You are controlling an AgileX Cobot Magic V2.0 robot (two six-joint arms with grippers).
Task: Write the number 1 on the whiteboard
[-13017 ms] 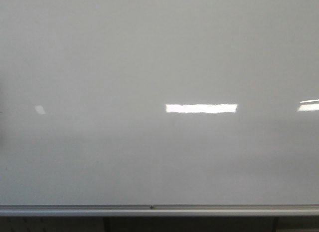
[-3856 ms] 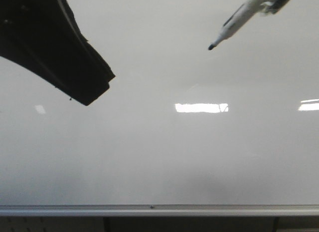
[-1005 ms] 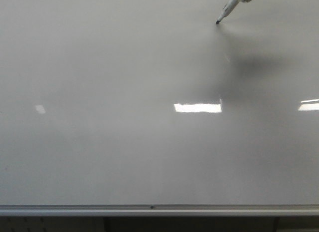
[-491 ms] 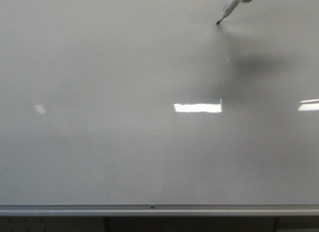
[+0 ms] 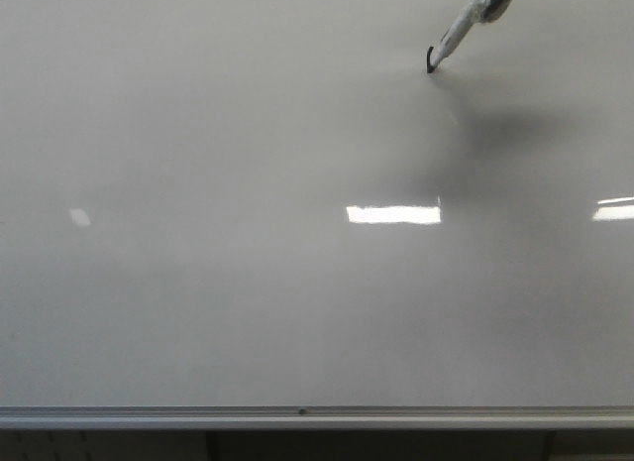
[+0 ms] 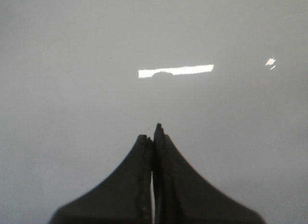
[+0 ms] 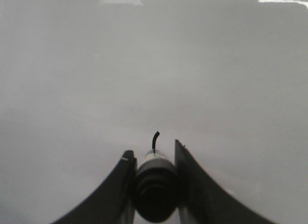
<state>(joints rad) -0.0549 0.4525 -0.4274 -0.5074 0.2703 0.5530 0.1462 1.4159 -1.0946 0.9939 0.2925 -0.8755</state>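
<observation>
The whiteboard [image 5: 248,312] fills the front view, pale grey and glossy. A white marker [image 5: 466,25] with a black tip comes in from the top right, its tip touching the board. A short black stroke of the number 1 [image 5: 429,59], hooked at its top, starts at the tip. In the right wrist view my right gripper [image 7: 153,154] is shut on the marker [image 7: 154,185], with the stroke [image 7: 154,139] just beyond it. My left gripper [image 6: 153,135] is shut and empty, facing the bare board [image 6: 72,89]. Neither gripper itself shows in the front view.
A silver aluminium rail [image 5: 297,417] runs along the board's bottom edge. Bright rectangular light reflections [image 5: 393,214] lie on the board. A soft grey shadow [image 5: 495,134] falls below the marker.
The marker tip has moved down a little and left a short black hooked stroke on the board. Earlier, the dark left arm left the front view.
</observation>
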